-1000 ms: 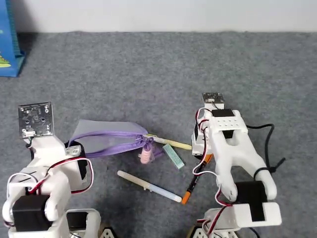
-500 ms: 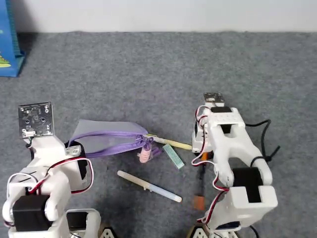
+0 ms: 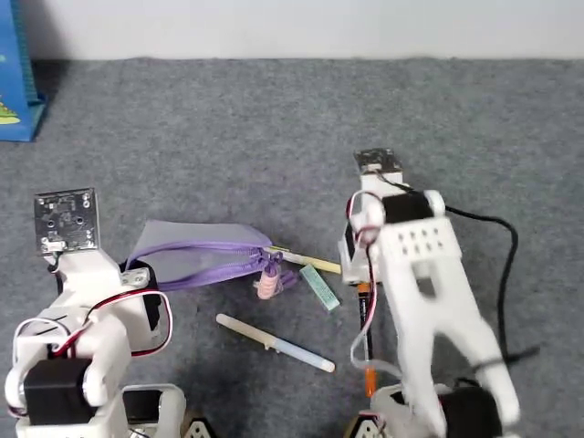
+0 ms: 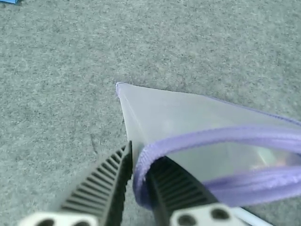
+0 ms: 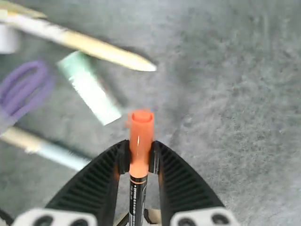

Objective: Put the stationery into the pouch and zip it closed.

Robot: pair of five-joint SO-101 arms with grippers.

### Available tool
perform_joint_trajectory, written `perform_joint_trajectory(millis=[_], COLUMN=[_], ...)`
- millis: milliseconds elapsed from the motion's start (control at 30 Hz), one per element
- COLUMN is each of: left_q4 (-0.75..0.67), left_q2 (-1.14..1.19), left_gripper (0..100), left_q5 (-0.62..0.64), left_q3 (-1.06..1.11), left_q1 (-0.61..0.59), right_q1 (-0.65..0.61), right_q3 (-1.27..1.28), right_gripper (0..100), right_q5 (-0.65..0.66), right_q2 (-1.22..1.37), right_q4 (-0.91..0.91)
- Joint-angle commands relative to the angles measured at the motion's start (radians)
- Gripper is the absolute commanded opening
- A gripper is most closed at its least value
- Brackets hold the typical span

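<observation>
The translucent pouch [image 3: 205, 254] with a purple zipper lies at the left, its mouth facing the near edge, and a pink charm [image 3: 267, 287] hangs at the zipper end. My left gripper [image 4: 136, 150] is shut on the pouch's zipper edge [image 4: 155, 146] at its left corner. My right gripper [image 5: 140, 148] is shut on an orange-capped black pen [image 5: 140, 132], held above the carpet just right of the pouch mouth. The pen [image 3: 366, 338] runs toward the near edge. Between pouch and right gripper lie a yellow pencil [image 3: 310, 263], a mint eraser [image 3: 319, 286] and a white-and-blue pen [image 3: 274, 343].
Grey carpet covers the table. A blue box [image 3: 14, 73] stands at the far left back corner. A white wall runs along the back. The right arm's black cable [image 3: 506, 274] loops to its right.
The right arm has raised and stretched forward, turning the orange-capped pen from a slant on the carpet to lie along the arm. The left arm and pouch have stayed still.
</observation>
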Motion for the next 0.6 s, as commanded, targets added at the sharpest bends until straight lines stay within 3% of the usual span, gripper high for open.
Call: perform_joint_trajectory(millis=[0,267,567], left_q4=[0.008,0.006,0.003], left_q2=[0.017,0.025,0.028], left_gripper=[1,1,1], left_q5=[-0.006,-0.005,-0.002], left_q3=[-0.005,-0.013,-0.090], left_q1=[-0.002,0.005,0.005], right_q1=[-0.077,-0.245,-0.337], right_q3=[-0.054,-0.055,-0.055], right_gripper=[0.8,0.8,0.8], right_q5=[0.003,-0.002,-0.005], right_q2=[-0.217,-0.576,-0.814], right_q4=[0.045,0.021,-0.294])
